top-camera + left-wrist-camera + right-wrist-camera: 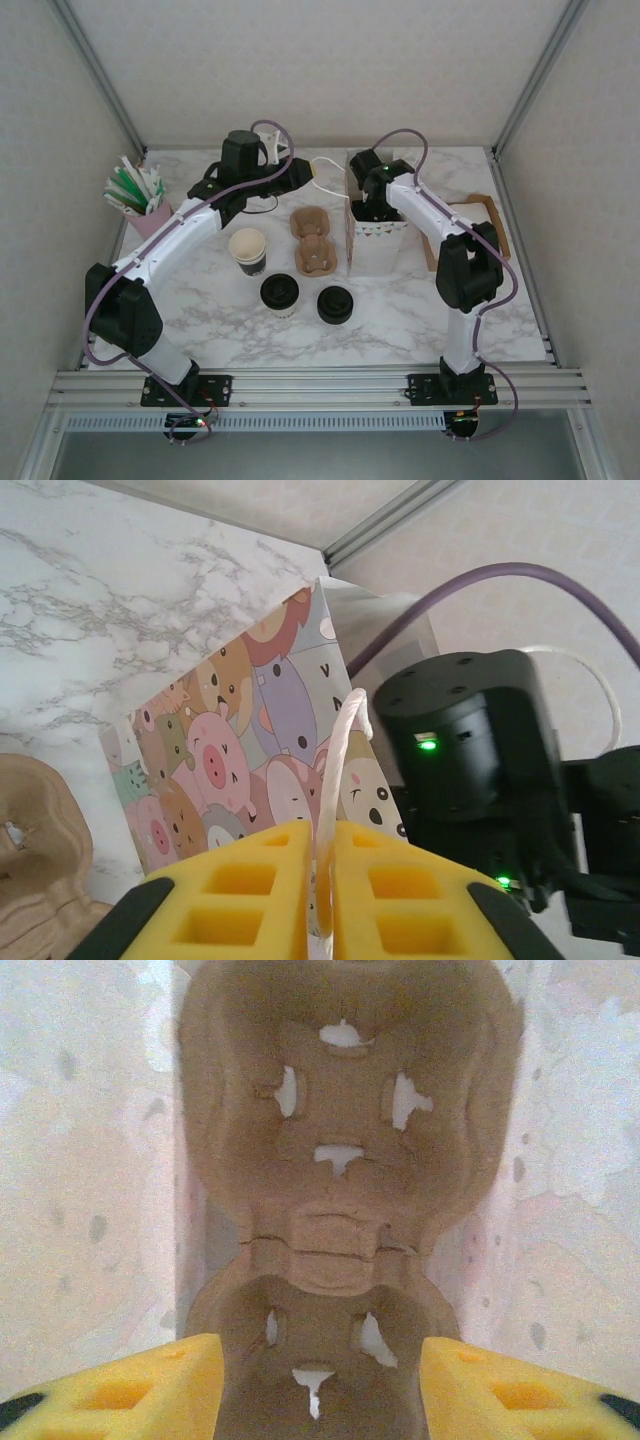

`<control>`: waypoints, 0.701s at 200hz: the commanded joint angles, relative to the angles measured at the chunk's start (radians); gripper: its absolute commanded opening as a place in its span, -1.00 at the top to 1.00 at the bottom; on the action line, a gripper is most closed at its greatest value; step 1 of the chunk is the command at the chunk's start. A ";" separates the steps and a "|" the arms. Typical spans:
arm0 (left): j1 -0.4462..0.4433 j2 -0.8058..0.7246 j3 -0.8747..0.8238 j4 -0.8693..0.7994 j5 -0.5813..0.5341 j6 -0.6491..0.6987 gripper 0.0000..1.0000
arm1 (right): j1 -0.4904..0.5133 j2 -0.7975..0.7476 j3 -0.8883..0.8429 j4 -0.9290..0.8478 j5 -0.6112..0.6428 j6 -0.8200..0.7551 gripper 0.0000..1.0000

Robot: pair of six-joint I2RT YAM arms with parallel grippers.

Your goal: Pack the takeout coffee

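Yellow foam pads [260,880] of the left gripper [322,832] are pinching the white cord handle [338,760] of the cartoon-animal paper bag [250,740], sitting nearly together with the cord squeezed between them. On the other arm, the right gripper [320,1360] is hanging inside that bag, its fingers standing wide apart and gripping nothing. It is hanging above a brown pulp carrier [340,1140] that is lying on the bag's bottom.

Outside the bag, the takeout coffee [280,293] is standing upright on the marble table [400,320], lid on. It is sitting on the left arm's side of the bag and nearer the arm bases, clear of both grippers. A loose black lid [335,305] is lying between the coffee and the bag's near corner. A lidless cup [248,250] is standing farther from the bag than the coffee. A second pulp carrier [312,240] is resting just beside the bag's wall on that same side, and a pink cup of stirrers [140,205] is standing well apart from the bag
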 commanded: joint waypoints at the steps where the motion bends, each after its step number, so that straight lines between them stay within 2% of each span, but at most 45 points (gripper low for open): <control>1: 0.007 -0.013 0.004 0.036 -0.007 -0.015 0.66 | -0.004 -0.056 0.039 -0.052 0.006 -0.003 -0.12; 140: 0.007 -0.033 -0.015 0.065 -0.004 -0.044 0.51 | -0.004 -0.196 0.126 -0.093 -0.017 -0.012 -0.25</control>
